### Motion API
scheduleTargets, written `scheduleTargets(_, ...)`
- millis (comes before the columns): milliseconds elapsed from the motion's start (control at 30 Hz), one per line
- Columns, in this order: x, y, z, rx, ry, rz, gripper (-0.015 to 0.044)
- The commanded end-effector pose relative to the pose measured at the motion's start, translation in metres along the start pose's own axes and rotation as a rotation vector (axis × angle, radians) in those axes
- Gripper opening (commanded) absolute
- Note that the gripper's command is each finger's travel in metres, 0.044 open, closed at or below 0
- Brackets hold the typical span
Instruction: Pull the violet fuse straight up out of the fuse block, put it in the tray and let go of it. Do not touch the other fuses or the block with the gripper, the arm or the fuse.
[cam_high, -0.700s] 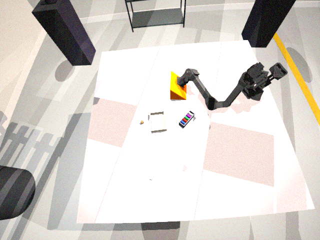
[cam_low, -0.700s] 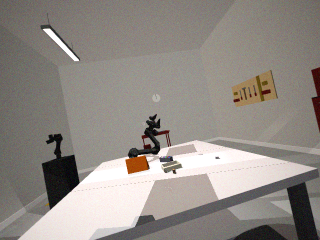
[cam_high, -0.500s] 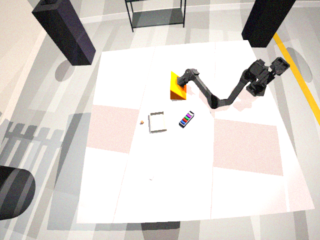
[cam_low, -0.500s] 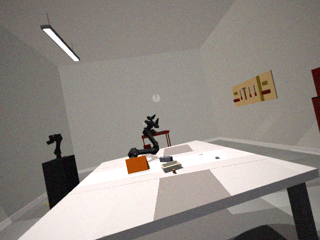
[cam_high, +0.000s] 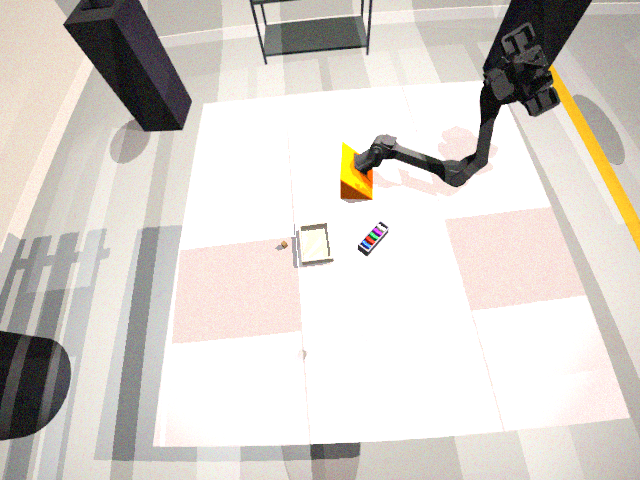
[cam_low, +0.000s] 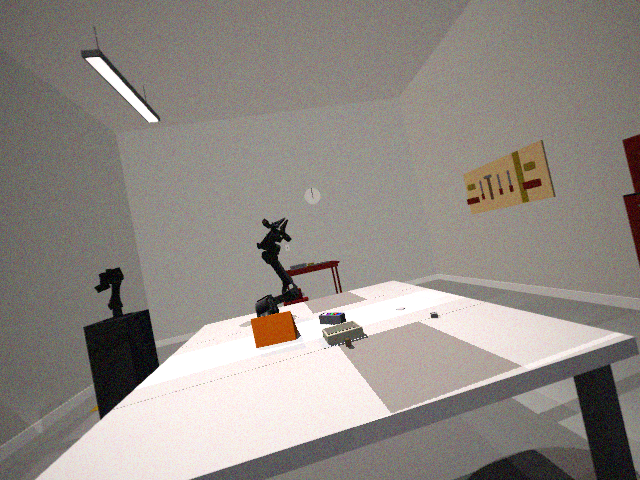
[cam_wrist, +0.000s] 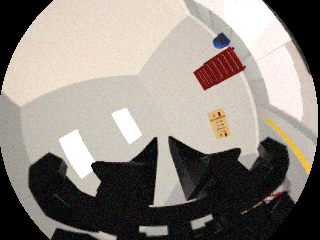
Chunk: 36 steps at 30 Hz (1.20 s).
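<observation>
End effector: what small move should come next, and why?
Probably swing down toward the violet fuse in the black fuse block: the end effector points upward, far above it, nearly shut on nothing.

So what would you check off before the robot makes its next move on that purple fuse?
1. Violet fuse seated in the fuse block: ok, it sits in its slot near one end.
2. Tool over the fuse: not ok, it is raised high, away from the block, and faces the ceiling.
3. Tool open enough to fit round the fuse: not ok, its fingers are almost together with nothing between them.
4. Tray ready: ok, it lies beside the block and looks empty.
5. Room beside the neighbouring green fuse: cannot tell, the fuses are too small here.
</observation>
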<state>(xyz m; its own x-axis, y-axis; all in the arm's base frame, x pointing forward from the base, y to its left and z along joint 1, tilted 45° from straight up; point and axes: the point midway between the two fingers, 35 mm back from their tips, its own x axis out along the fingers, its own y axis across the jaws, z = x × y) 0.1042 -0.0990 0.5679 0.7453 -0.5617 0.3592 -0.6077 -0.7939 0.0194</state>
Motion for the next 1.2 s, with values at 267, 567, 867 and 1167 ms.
scheduleTargets(267,0.046,0.081,0.08,0.85,-0.155,-0.055,0.0072)
scheduleTargets(567,0.087,0.088,0.164,1.258,-0.367,-0.007,0.0072)
scheduleTargets(867,0.107,0.037,0.299,1.728,-0.842,0.204,0.0072)
scheduleTargets(1167,0.061,-0.06,0.414,1.914,-1.46,0.619,0.0072)
